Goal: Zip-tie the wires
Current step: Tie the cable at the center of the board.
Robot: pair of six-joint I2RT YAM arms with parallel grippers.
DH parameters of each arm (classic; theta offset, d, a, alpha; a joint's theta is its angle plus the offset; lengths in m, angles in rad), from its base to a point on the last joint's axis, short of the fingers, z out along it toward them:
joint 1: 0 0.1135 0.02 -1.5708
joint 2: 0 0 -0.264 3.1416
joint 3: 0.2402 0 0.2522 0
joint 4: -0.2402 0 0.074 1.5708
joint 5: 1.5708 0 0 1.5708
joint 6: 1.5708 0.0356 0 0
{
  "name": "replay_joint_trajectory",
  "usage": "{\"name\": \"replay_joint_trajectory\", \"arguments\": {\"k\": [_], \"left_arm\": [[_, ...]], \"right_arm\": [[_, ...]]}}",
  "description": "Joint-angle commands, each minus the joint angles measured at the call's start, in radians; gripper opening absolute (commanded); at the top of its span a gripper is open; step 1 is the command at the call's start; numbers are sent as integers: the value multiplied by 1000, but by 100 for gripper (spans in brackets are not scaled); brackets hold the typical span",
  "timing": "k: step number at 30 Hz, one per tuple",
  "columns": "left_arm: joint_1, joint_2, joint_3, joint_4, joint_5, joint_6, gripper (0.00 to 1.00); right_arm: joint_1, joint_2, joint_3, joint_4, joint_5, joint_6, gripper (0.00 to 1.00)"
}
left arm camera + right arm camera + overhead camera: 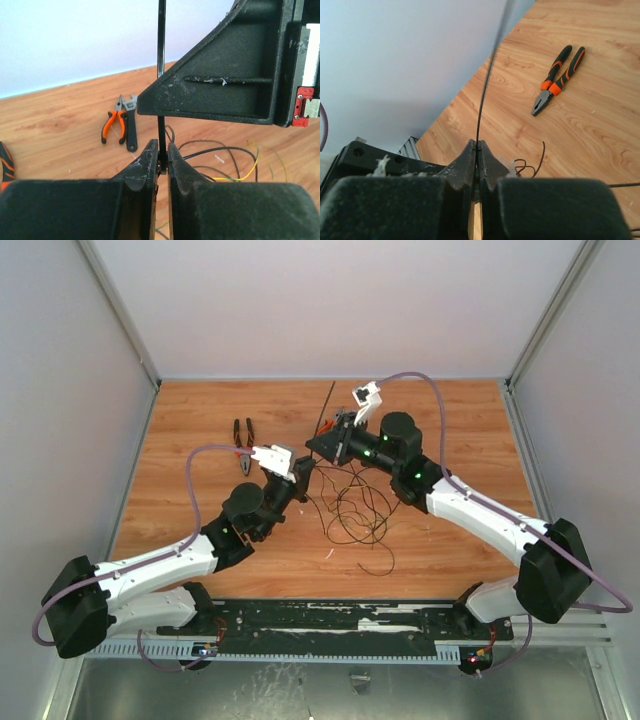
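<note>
You have black-and-orange pliers (243,452) lying on the wooden table (450,420), left of centre toward the back. From the left wrist you also see orange-handled pliers (113,125) with a black-handled wrench (131,127) just beside them, below the white wall (75,40).

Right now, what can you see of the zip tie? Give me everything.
The zip tie is a thin, narrow black strip, plastic by its look, slightly glossy and nearly straight with a faint bow. It is pinched near one end by the left gripper and further along by the right gripper, both shut on it. Its free end sticks out past the right gripper. Whether it circles the wires cannot be told.
</note>
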Motion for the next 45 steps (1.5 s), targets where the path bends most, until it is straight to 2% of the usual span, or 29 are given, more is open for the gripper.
{"name": "replay_joint_trajectory", "arguments": {"k": [1, 11, 17, 25, 32, 37, 41, 45], "left_arm": [[-15, 2, -37, 19, 10, -36, 0], [-36, 73, -82, 44, 6, -59, 0], [-38, 107, -94, 82, 3, -75, 0], [-38, 73, -48, 87, -26, -28, 0], [-38, 78, -12, 99, -32, -4, 11], [-36, 74, -3, 101, -47, -1, 23], [-35, 52, -3, 102, -47, -6, 37], [-33, 9, -7, 85, -42, -7, 44]], "right_arm": [[-3, -3, 149, -45, 61, -90, 0], [-14, -7, 239, -83, 75, -109, 0], [-15, -26, 232, -92, 84, -120, 0], [-5, -55, 164, -166, 63, -151, 0], [19, -65, 113, -170, 19, -141, 0], [27, -56, 125, -176, -17, -141, 0], [32, -50, 121, -185, -13, -148, 0], [35, -36, 101, -174, -11, -142, 0]]}}
